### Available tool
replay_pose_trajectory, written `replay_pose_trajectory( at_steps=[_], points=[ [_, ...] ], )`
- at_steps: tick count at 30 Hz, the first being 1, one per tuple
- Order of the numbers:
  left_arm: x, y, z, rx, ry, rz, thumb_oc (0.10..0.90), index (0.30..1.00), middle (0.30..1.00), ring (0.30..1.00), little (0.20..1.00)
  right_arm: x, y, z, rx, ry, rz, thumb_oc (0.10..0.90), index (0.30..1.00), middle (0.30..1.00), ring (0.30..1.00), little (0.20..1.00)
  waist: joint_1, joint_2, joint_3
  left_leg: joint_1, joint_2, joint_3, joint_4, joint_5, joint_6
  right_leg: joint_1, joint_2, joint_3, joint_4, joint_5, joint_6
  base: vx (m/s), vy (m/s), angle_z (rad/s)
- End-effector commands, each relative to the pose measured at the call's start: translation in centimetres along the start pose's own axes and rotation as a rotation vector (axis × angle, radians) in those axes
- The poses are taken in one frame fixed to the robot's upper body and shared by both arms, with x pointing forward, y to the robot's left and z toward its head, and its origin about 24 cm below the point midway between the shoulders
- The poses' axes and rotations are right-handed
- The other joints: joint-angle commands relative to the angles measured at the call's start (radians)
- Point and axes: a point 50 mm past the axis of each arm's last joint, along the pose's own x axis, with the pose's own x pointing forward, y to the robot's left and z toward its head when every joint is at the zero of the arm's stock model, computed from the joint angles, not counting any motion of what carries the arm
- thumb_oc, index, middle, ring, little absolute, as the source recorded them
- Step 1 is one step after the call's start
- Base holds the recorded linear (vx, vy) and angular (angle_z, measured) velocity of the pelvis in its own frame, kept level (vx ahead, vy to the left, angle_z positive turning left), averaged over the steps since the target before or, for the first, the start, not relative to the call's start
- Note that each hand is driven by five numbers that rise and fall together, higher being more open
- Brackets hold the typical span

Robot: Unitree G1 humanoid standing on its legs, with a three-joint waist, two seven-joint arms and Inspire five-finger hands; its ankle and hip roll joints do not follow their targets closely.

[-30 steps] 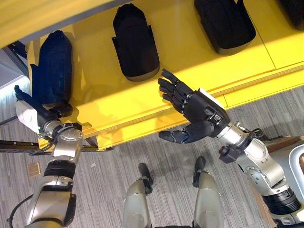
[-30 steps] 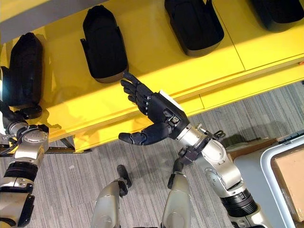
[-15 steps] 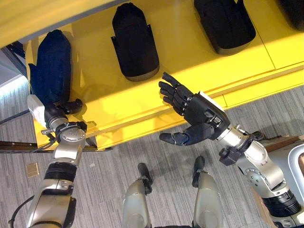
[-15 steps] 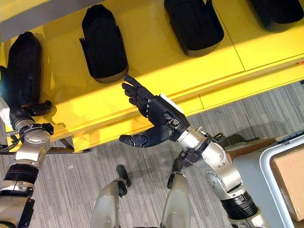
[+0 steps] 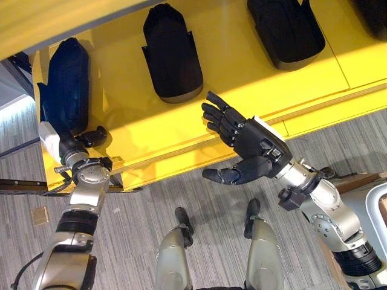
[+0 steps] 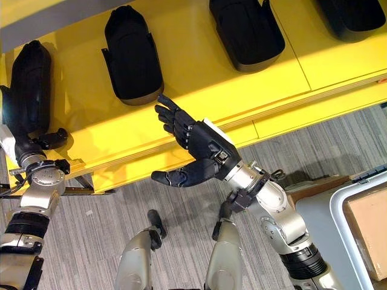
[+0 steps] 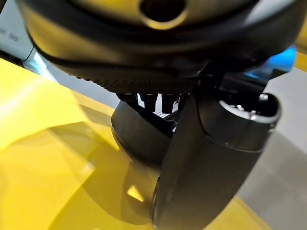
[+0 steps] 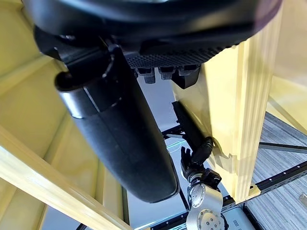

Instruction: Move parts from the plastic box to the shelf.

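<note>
Several black moulded parts lie on the yellow shelf (image 5: 242, 78): one at the left end (image 5: 68, 81), one in the middle (image 5: 172, 51), one further right (image 5: 284, 27). My left hand (image 5: 68, 144) sits at the near end of the leftmost part. Its fingers (image 6: 8, 112) lie straight along that part's left side and its thumb (image 5: 94, 135) sticks out to the right. In the left wrist view the thumb (image 7: 211, 163) stands just in front of the rounded part (image 7: 136, 136). My right hand (image 5: 254, 145) hovers open before the shelf's front edge, holding nothing.
The light plastic box (image 6: 340, 226) stands on the floor at the lower right, with a brown carton (image 6: 370, 232) in it. A fourth black part (image 6: 357, 15) lies at the shelf's far right. A dark metal frame rail (image 5: 24, 186) runs under the shelf's left end.
My left hand has moved a little to the right, still at the near end of the leftmost part. The right hand has barely moved.
</note>
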Motion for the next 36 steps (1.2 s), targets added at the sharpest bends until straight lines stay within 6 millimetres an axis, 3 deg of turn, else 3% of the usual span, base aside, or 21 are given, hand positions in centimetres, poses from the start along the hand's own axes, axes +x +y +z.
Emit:
replay_pose_trajectory(
  at_steps=[1,11,20,28,36],
  points=[
    [0.5,1.2,4.2,-0.119,-0.190,0.033,0.900,1.000,1.000,1.000,1.000,1.0,2.5,6.2,-0.060,-0.376,0.111,0.900,1.000,1.000,1.000,1.000,-0.002,-0.048,-0.030,-0.043,-0.038,-0.034,0.091,-0.028,0.027,0.078,0.050,-0.071,-0.038,-0.045,-0.009,0.00,0.000,0.00],
    [-1.9,0.1,5.1,-0.159,-0.273,-0.064,0.900,1.000,1.000,1.000,1.000,0.8,2.6,6.2,-0.060,-0.397,0.088,0.900,1.000,1.000,1.000,1.000,0.015,-0.057,-0.023,-0.044,-0.040,-0.043,0.095,-0.033,0.029,0.087,0.050,-0.083,-0.043,-0.043,-0.009,0.00,-0.014,0.00],
    [-2.6,0.3,5.2,-0.116,-0.306,-0.040,0.900,1.000,1.000,1.000,1.000,0.9,2.4,6.0,-0.055,-0.400,0.071,0.900,1.000,1.000,1.000,1.000,0.026,-0.061,-0.020,-0.049,-0.039,-0.047,0.103,-0.037,0.028,0.088,0.050,-0.092,-0.040,-0.044,-0.010,0.00,-0.003,0.01],
    [-2.0,2.0,4.9,-0.101,-0.328,0.173,0.900,1.000,1.000,1.000,1.000,1.0,2.6,6.1,-0.061,-0.400,0.070,0.900,1.000,1.000,1.000,1.000,0.027,-0.059,-0.020,-0.049,-0.038,-0.048,0.098,-0.032,0.024,0.089,0.049,-0.093,-0.041,-0.046,-0.011,0.00,0.000,0.00],
    [0.3,4.9,5.5,-0.118,-0.340,0.394,0.900,1.000,1.000,1.000,1.000,1.3,2.7,5.9,-0.061,-0.374,0.088,0.900,1.000,1.000,1.000,1.000,0.016,-0.052,-0.033,-0.044,-0.037,-0.037,0.094,-0.030,0.018,0.087,0.044,-0.086,-0.036,-0.053,-0.011,0.01,0.032,0.00]
  ],
)
